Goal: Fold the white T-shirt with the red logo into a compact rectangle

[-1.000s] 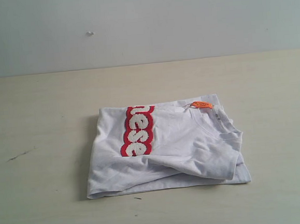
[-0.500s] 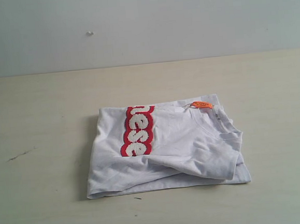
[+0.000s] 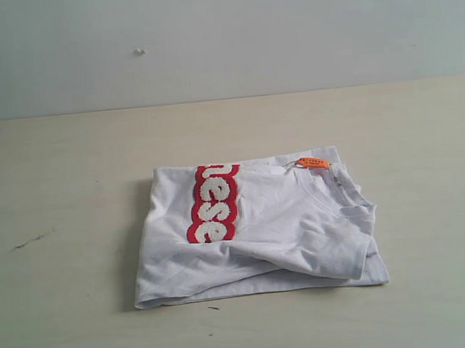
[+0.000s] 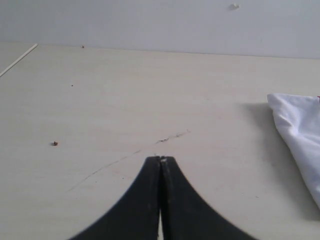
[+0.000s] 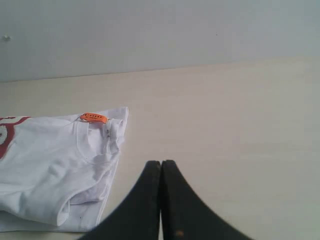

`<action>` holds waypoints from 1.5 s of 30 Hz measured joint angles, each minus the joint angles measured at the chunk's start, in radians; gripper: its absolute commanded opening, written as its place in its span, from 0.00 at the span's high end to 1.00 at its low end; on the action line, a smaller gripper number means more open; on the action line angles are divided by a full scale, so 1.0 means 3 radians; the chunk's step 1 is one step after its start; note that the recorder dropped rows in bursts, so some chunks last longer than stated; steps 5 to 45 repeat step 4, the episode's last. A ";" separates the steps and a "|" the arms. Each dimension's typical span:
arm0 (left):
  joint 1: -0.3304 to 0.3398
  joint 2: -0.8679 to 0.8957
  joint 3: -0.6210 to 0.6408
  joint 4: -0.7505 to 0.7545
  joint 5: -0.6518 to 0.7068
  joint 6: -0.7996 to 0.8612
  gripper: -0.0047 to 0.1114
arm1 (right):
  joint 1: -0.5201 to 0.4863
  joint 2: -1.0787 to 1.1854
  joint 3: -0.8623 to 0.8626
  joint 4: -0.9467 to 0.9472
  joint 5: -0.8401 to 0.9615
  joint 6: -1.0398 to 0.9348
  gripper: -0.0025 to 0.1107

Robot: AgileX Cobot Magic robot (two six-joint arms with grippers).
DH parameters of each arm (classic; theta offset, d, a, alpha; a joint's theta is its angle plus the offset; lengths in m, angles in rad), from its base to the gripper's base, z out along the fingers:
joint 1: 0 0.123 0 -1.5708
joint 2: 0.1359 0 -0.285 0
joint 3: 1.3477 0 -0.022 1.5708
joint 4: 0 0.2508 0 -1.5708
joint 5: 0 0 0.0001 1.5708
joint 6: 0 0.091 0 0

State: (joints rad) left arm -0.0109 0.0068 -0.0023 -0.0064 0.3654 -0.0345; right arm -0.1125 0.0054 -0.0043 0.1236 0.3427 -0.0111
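The white T-shirt (image 3: 261, 232) lies folded into a rough rectangle in the middle of the table. Part of the red logo (image 3: 213, 203) shows on its top layer, running front to back, and the orange neck tag (image 3: 314, 162) sits at its far right corner. Neither arm appears in the exterior view. My left gripper (image 4: 160, 159) is shut and empty over bare table, with a corner of the T-shirt (image 4: 297, 132) off to its side. My right gripper (image 5: 161, 162) is shut and empty beside the collar end of the T-shirt (image 5: 55, 165), apart from it; the neck tag (image 5: 93, 118) shows there too.
The pale wooden table (image 3: 56, 180) runs back to a grey-white wall (image 3: 222, 38). A thin dark crack (image 3: 24, 243) marks the tabletop left of the shirt, and the same crack (image 4: 172, 136) shows ahead of my left gripper.
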 measured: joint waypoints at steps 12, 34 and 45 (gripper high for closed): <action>0.0000 0.0000 0.0000 0.0000 0.0000 0.0000 0.96 | 0.0000 0.0000 0.0000 0.0000 0.0000 0.0000 0.98; 0.0000 0.0000 0.0000 0.0000 0.0000 0.0000 0.96 | 0.0000 0.0000 0.0000 0.0000 0.0000 0.0000 0.98; 0.0000 0.0000 0.0000 0.0000 0.0000 0.0000 0.96 | 0.0000 0.0000 0.0000 0.0000 0.0000 0.0000 0.98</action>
